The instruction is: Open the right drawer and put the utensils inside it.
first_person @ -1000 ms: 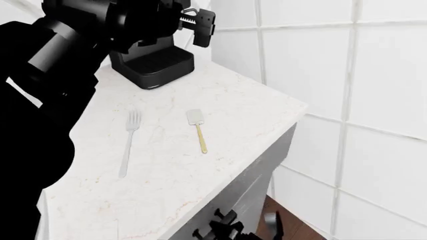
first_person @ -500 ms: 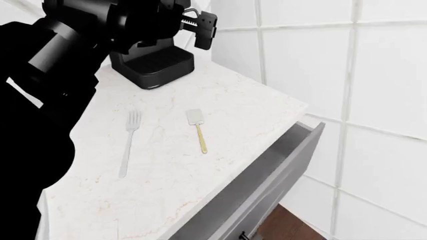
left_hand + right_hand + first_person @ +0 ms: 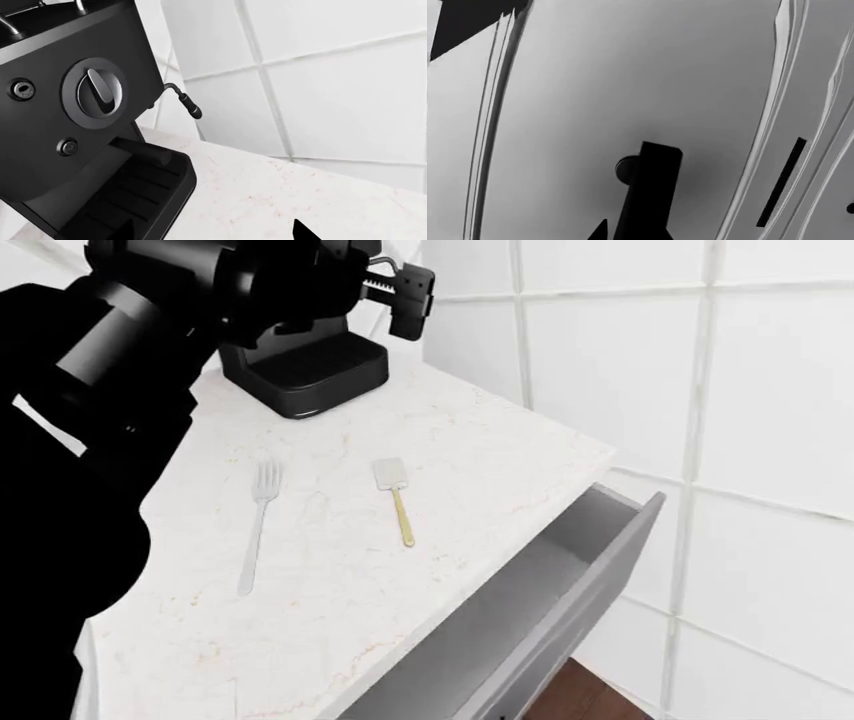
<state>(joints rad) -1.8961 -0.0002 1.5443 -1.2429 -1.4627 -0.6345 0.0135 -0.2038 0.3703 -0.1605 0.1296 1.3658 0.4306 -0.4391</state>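
On the white counter lie the two utensils: a silvery fork and a spatula with a whitish head and a gold handle. The right drawer stands pulled out below the counter's edge, and its smooth grey inside shows. In the right wrist view my right gripper is against the grey drawer front, closed around the black bar handle by its knob. My left gripper hangs open high over the counter by the coffee machine, far from both utensils, its fingertips spread wide.
A black coffee machine stands at the counter's back, with its dial and steam wand close in the left wrist view. A white tiled wall rises behind and to the right. A dark wood floor shows below the drawer.
The drawer went from shut to well pulled out, sliding toward me. The right gripper, seen at the bottom edge one second ago, has left the head view. Fork, spatula and left arm have not moved.
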